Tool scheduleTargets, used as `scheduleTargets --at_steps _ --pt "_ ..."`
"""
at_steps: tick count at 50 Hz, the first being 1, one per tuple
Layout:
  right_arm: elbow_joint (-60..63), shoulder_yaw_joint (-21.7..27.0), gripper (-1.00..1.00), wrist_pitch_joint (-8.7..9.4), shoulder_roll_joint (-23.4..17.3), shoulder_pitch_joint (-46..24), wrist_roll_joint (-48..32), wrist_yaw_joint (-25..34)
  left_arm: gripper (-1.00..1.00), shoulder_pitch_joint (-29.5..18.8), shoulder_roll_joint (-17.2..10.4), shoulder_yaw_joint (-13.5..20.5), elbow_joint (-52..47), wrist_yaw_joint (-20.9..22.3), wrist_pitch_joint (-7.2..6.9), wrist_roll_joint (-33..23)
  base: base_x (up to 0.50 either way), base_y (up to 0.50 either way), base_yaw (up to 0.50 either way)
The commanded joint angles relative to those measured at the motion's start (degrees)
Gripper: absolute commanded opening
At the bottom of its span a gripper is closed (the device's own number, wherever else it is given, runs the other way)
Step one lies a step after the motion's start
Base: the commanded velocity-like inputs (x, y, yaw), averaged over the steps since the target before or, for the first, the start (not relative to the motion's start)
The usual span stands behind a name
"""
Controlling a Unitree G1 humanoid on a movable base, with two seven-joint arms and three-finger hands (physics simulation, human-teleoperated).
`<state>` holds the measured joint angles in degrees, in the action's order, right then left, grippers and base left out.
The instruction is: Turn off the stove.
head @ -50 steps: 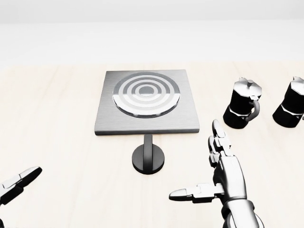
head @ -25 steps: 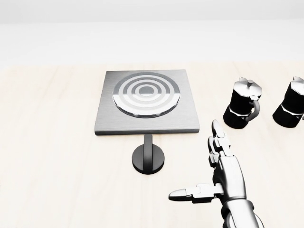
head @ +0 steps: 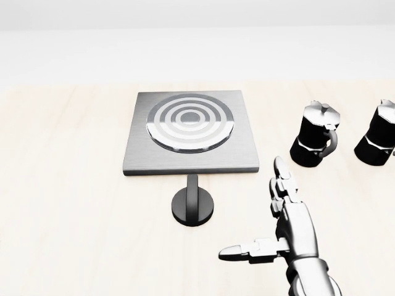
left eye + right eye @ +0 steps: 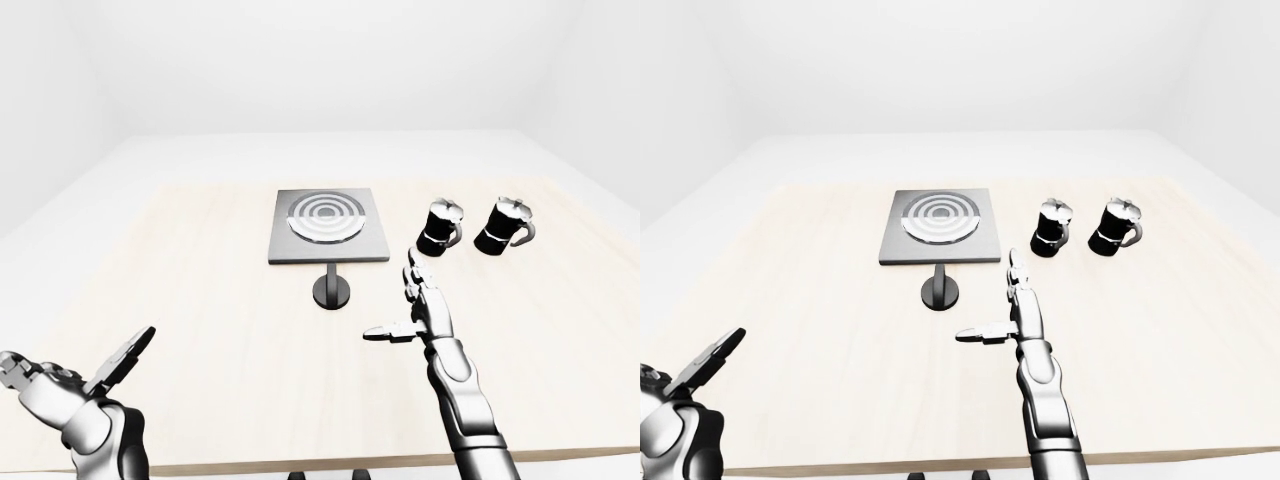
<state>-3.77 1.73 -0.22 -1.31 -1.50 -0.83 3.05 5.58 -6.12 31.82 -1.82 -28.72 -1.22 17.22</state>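
- Movement over the last second is slight: the left robot hand (image 4: 75, 385), which showed at the lower left corner of the head view a second ago, has dropped out of that view. It now shows only in the eye views, low at the left, fingers spread and grasping nothing.
- The right robot hand (image 3: 281, 216) has barely shifted. It hovers over the table (image 3: 68, 203) with its fingers straight and pointing up the view, thumb stuck out to the left, released and empty.
- Just up and to the left of that right robot hand sits the stove knob (image 3: 193, 205), a dark round disc with a raised bar across it. The thumb tip is near the disc but apart from it.
- Beyond the knob, farther from the hand, lies the stove (image 3: 191, 132), a grey square plate with ringed burner, flat on the table.
- Up and to the right of the right robot hand stand two black moka pots (image 3: 316, 134), well clear of the knob.
- With the left arm withdrawn, I'd judge the right robot hand is the one meant for the knob. Nothing has touched it yet, so the turning-off looks still undone; the hand needs to drift left and close on the bar.
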Motion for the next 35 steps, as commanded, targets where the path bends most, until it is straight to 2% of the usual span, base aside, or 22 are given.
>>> scheduleTargets --at_steps 1,9,10,12,13,17,20,22,23,27,34,35 --pt "-0.13 0.01 1.00 0.02 -0.01 -0.08 -0.06 -0.01 1.00 -0.04 -0.18 0.11 0.27 -0.07 -0.21 0.23 0.00 0.00 0.00" --pt "-0.13 0.01 1.00 0.02 -0.01 -0.08 -0.07 -0.01 1.00 -0.03 -0.20 0.09 0.28 -0.09 -0.20 0.25 0.00 0.00 0.00" --pt "0.23 -0.54 1.00 -0.71 -0.04 0.23 -0.56 0.40 1.00 0.26 0.00 0.24 -0.68 -0.48 -0.44 0.27 0.00 0.00 0.00" --pt "0.93 -0.57 1.00 -0.61 0.15 0.47 -0.67 0.25 1.00 0.74 0.39 0.34 -1.47 -0.28 0.15 0.08 0.00 0.00 0.00" --pt "1.19 -0.57 1.00 -0.32 0.19 0.43 -0.44 0.45 1.00 0.38 0.46 0.28 -0.23 -0.09 1.45 -0.21 0.00 0.00 0.00" --pt "1.87 -0.98 1.00 0.90 0.11 0.25 -1.96 -0.25 1.00 0.51 0.49 0.04 0.13 0.21 2.48 -0.44 0.00 0.00 0.00" --pt "0.80 -1.16 1.00 0.22 0.40 0.05 -2.08 -0.32 1.00 0.76 0.58 0.20 -0.56 0.18 2.74 -0.05 0.00 0.00 0.00" --pt "0.32 -1.45 1.00 -0.10 0.51 0.02 -2.49 -0.56 1.00 0.85 0.81 0.29 -0.37 0.49 3.97 -0.01 0.00 0.00 0.00" --pt "0.33 -1.53 1.00 -0.07 0.57 0.04 -2.58 -0.63 1.00 0.84 0.81 0.33 -0.22 0.53 4.15 0.13 0.00 0.00 0.00" --pt "0.62 -1.52 1.00 0.34 0.45 0.11 -2.86 -0.61 1.00 1.27 0.90 0.58 -1.34 0.94 3.41 0.82 0.00 0.00 0.00" --pt "-1.45 -1.26 1.00 -1.86 0.56 0.35 -1.57 -0.09 1.00 1.48 1.23 0.94 -1.71 1.91 4.09 2.35 0.00 0.00 0.00" --pt "-1.84 -1.37 1.00 -1.86 0.59 0.17 -1.64 -0.11 1.00 1.68 0.74 0.93 -2.98 1.92 0.74 3.20 0.00 0.00 0.00"
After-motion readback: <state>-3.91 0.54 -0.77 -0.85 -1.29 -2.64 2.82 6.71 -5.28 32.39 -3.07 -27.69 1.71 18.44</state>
